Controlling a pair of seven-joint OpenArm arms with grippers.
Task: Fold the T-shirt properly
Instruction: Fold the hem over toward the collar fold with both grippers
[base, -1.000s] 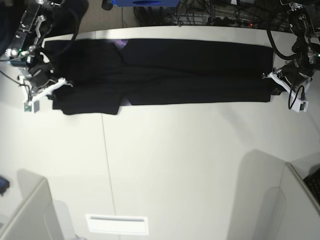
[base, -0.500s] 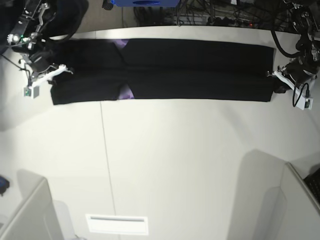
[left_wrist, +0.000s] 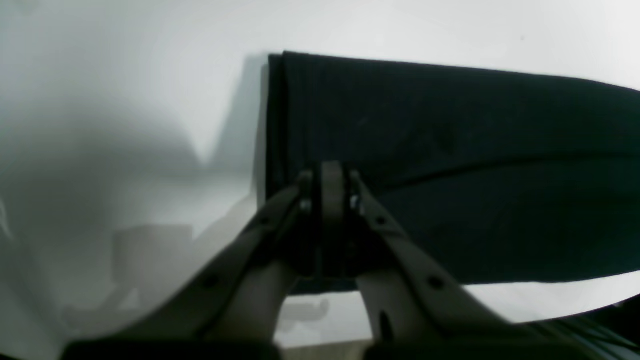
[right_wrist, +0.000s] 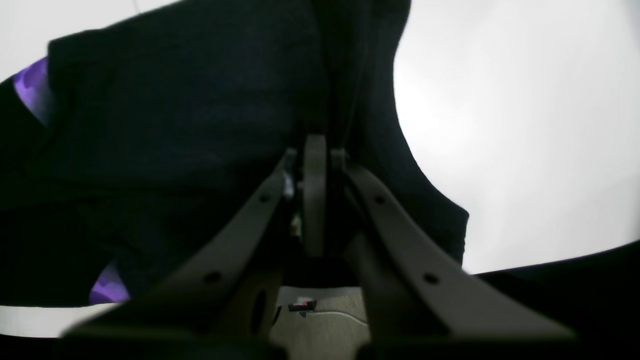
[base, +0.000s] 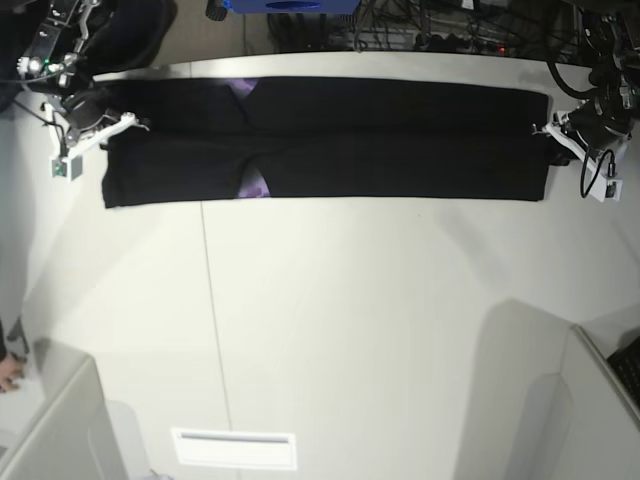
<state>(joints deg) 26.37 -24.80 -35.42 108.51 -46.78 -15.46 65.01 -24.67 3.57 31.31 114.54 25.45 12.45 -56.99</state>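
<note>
The T-shirt (base: 330, 140), black and folded lengthwise into a long, narrow band, lies stretched across the far part of a white worktop (base: 350, 330), reaching almost from one arm to the other. A straight crease runs along its middle, and slivers of purple print show where the layers part: one near the far edge and one at the near edge, both toward the base view's left. That end of the band is broader and less even than the other, which ends in a clean, square stack of layers. The left tool (base: 556, 138), on the base view's right, is clenched on this squared end; in its wrist view (left_wrist: 327, 192) the fingers meet over the dark cloth (left_wrist: 450, 170) close to the stacked edge, which rests against the pale surface (left_wrist: 125, 100). The right tool (base: 100, 127), on the base view's left, grips the broader end; its wrist view (right_wrist: 312, 165) shows the fingers pressed together on a gathered ridge of black fabric (right_wrist: 175, 125), with purple patches at the picture's left edge and near its lower left. The worktop is plain and matt, crossed by a thin seam (base: 212, 310) running from the shirt toward the near edge, where a flat white rectangular plate (base: 234, 448) sits. Grey partition panels (base: 60, 420) rise at both near corners. Beyond the far edge lie tangled black cables (base: 440, 30) and a blue object (base: 290, 5).
</note>
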